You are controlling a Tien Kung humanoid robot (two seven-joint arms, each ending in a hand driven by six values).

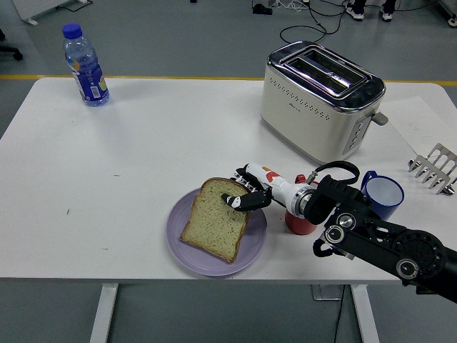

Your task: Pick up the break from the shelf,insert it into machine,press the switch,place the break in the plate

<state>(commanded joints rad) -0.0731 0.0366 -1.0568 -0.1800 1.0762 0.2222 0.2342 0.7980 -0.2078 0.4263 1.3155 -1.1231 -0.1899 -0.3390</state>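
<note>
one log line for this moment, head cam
stage: placing | right hand: shut on bread slice | slice: lying on purple plate | toaster: slots empty | left hand: not in view

- White surface, rectangular.
- Water bottle upright, far left corner.
- Toaster, far right.
- Purple plate near front edge.
- Red cup, blue mug, metal rack to the right.
</note>
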